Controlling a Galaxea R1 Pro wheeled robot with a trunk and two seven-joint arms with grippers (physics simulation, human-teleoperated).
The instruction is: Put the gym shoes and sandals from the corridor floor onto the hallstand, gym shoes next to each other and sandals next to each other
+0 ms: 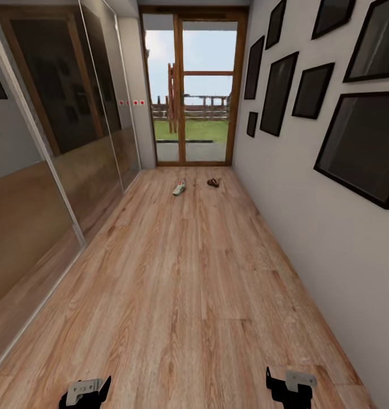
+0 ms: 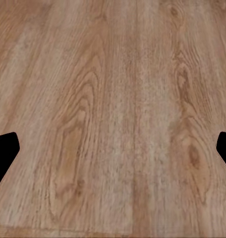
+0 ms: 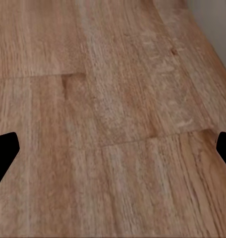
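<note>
Far down the corridor floor (image 1: 189, 272), near the glass door, lies a white gym shoe (image 1: 179, 188). A brown sandal (image 1: 213, 182) lies just right of it. Both are too small to tell whether a second one lies with them. The hallstand is out of view. My left gripper (image 1: 85, 393) and right gripper (image 1: 286, 386) hang low at the near edge of the head view, far from the shoes. In the wrist views, the left gripper (image 2: 113, 148) and right gripper (image 3: 113, 148) are open over bare planks, holding nothing.
A mirrored sliding-door wardrobe (image 1: 52, 142) lines the left side. A white wall (image 1: 308, 216) with several dark picture frames (image 1: 365, 142) runs along the right. A wood-framed glass door (image 1: 194, 91) closes the far end. The plank floor runs open between me and the shoes.
</note>
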